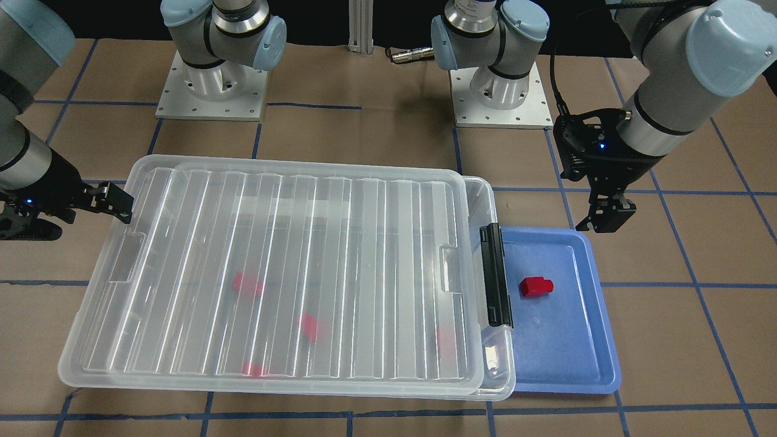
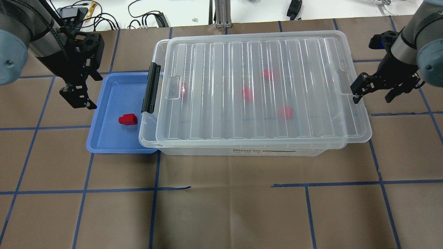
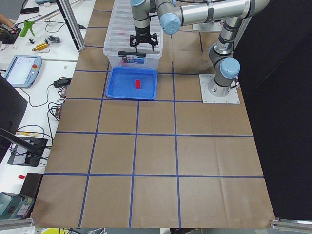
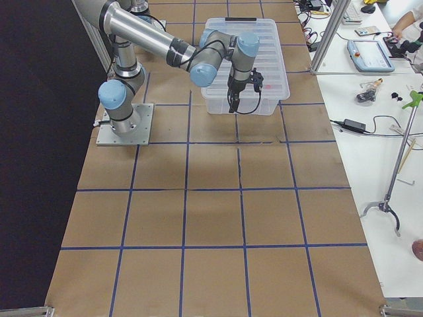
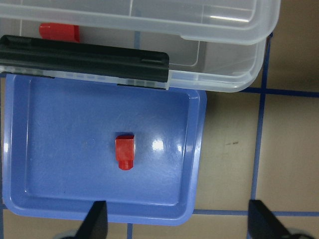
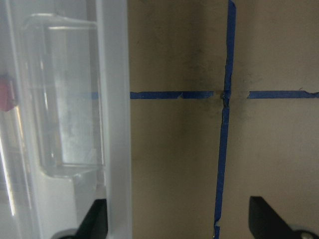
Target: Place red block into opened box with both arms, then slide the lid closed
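One red block (image 1: 535,286) (image 2: 127,119) (image 5: 124,151) lies in a blue tray (image 2: 104,138) next to the box (image 2: 242,152). The ribbed clear lid (image 2: 221,86) (image 1: 291,243) covers most of the box, leaving a narrow gap at the end with the black latch (image 2: 151,88). Several red blocks (image 2: 285,112) show blurred through the lid. My left gripper (image 2: 79,98) (image 5: 179,221) hangs open and empty above the tray's outer side. My right gripper (image 2: 375,91) (image 6: 179,221) is open at the lid's far short end, one finger (image 2: 359,89) right beside the lid's rim.
The table is brown paper marked with blue tape lines (image 2: 155,188). Both arm bases (image 1: 212,91) stand behind the box. Benches with cables, a tablet and tools (image 3: 22,68) run along the side opposite the arm bases, and a person's hand (image 4: 403,26) shows there.
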Available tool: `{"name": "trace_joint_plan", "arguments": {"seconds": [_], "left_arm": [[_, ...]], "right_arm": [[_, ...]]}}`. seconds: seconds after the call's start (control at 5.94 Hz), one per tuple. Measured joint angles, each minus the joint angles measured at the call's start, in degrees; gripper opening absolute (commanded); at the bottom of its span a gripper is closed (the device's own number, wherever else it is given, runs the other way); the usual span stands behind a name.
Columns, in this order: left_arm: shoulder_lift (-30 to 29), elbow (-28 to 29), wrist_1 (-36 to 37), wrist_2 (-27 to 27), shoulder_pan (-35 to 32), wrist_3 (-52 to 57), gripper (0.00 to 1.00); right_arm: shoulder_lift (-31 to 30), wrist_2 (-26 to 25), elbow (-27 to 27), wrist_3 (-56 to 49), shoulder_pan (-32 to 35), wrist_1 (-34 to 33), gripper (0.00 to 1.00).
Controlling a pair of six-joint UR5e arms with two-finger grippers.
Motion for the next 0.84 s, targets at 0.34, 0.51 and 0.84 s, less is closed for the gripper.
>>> {"name": "trace_joint_plan", "arguments": {"seconds": [0.34,0.51,0.84], "left_arm": [[-5.6,-0.6,5.1,-0.1,1.8,3.9,0.99],[-8.7,-0.9,8.0,-0.1,2.3,4.5,0.99],[-13.6,-4.1,17.7,-0.2,2.5,4.7,0.99]], "right_arm": [[1.2,-0.7,-0.2,-4.0,-3.0,-1.9,1.0],[1.4,-1.7,-0.4,-5.1,-3.9,-2.2,1.0],[1.5,-3.5,-1.3,-6.6,-5.2,-2.3,1.0]]}}
